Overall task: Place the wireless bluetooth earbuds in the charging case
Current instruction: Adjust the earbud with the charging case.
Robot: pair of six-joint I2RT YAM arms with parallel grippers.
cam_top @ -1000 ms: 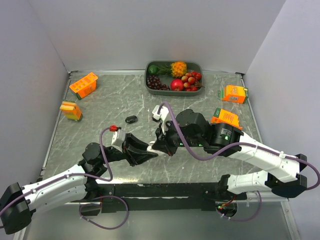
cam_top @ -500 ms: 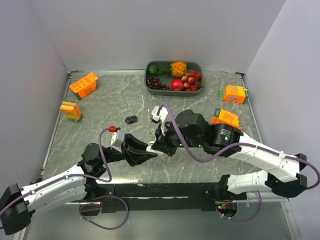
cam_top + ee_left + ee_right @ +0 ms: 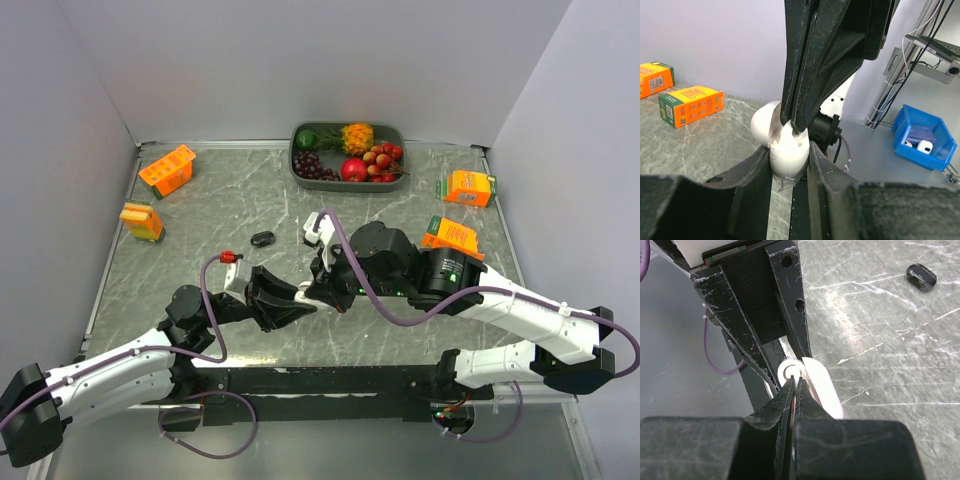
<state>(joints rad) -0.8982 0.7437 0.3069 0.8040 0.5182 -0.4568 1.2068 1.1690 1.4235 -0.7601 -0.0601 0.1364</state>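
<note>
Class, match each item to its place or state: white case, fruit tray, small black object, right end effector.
Items:
1. white case
2. fruit tray
3. small black object
4. right end effector

Places or states:
A. at the table's far edge
B. shut, tips at the white case
C. lying loose on the table
D. gripped by the left end effector

Pairs: 1-D, 2-A, 3-C, 4-B

The bench (image 3: pixel 200 210) is a smooth, stone-look sheet, grey-green with pale veins and a faint sheen. The case (image 3: pixel 787 157) is smooth white plastic with a soft gloss. The left gripper (image 3: pixel 789 150) and right gripper (image 3: pixel 793 381) have matt black plastic jaws, scuffed and scratched pale along the edges. A small black piece (image 3: pixel 921 277) is glossy. The cartons (image 3: pixel 690 106) are printed card. The tray (image 3: pixel 350 185) is matt dark plastic.
</note>
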